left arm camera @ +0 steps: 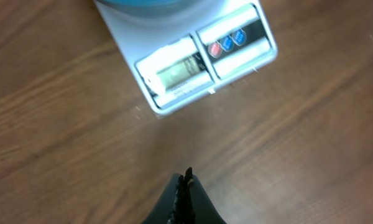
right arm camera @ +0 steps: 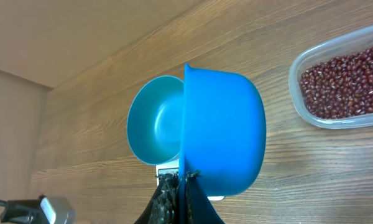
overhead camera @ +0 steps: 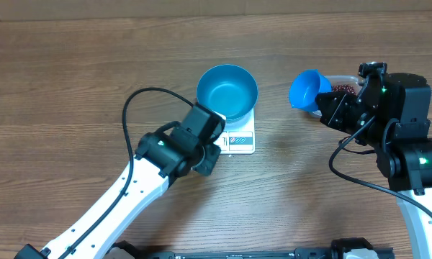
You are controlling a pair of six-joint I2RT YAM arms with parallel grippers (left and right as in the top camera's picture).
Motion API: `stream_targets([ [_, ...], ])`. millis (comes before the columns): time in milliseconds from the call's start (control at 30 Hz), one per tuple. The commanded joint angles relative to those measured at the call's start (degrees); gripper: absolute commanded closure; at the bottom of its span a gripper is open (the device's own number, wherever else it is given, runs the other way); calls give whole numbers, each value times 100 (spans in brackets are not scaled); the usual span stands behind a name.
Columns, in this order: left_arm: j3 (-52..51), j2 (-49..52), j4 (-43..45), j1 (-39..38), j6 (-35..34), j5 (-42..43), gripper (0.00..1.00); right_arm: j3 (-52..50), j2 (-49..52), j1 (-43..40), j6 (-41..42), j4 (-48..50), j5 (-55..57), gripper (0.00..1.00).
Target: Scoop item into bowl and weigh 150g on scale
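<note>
The bright-blue bowl (overhead camera: 227, 90) stands empty on the white scale (overhead camera: 241, 138). My right gripper (overhead camera: 330, 106) is shut on the edge of a small blue scoop (overhead camera: 308, 90), held on its side to the right of the bowl; its inside looks empty. In the right wrist view the scoop (right arm camera: 227, 134) hangs from the gripper (right arm camera: 185, 180), with the bowl (right arm camera: 152, 124) behind it. The beans (right arm camera: 342, 81) lie in a clear tub (right arm camera: 298, 106) at the right. My left gripper (overhead camera: 214, 147) is shut on nothing, just left of the scale's front; the scale (left arm camera: 174, 93) lies ahead of that gripper (left arm camera: 186, 176).
The clear tub (overhead camera: 345, 79) sits at the right, partly hidden under my right arm. A black cable (overhead camera: 129, 108) loops over the wood table left of the scale.
</note>
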Motion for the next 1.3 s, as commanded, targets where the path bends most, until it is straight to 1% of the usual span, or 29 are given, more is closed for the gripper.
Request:
stream_targets([
  [0, -254, 4, 356, 466, 269, 11, 96, 190, -92, -26, -63, 44, 229, 96],
  [133, -442, 7, 654, 855, 621, 452, 96, 192, -107, -26, -61, 127, 280, 96],
  [267, -444, 7, 811, 929, 1182, 627, 96, 192, -107, -26, -61, 208, 448, 96],
  [400, -444, 9, 793, 907, 1261, 710, 96, 192, -105, -26, -61, 365, 533, 96],
  [467, -444, 17, 791, 907, 1292, 927, 96, 192, -105, -26, -61, 450, 553, 96],
  [567, -444, 17, 745, 907, 1593, 1329, 95, 190, -105, -26, -63, 525, 577, 96],
  [833, -470, 20, 734, 907, 1606, 1357, 94, 190, -105, -26, -66, 468, 645, 96],
  [933, -474, 22, 789, 907, 1604, 1311, 91, 190, -105, -26, -66, 468, 643, 96],
  [1033, -474, 24, 841, 909, 1600, 1178, 92, 190, -105, -26, -63, 470, 640, 96],
  [1067, -474, 31, 859, 907, 1593, 1010, 95, 190, -105, -26, -63, 466, 638, 96],
  [1133, -474, 50, 885, 907, 1464, 852, 96, 190, -105, -26, -63, 459, 638, 96],
  [1267, -474, 111, 946, 907, 1445, 841, 95, 190, -105, -26, -66, 422, 638, 97],
])
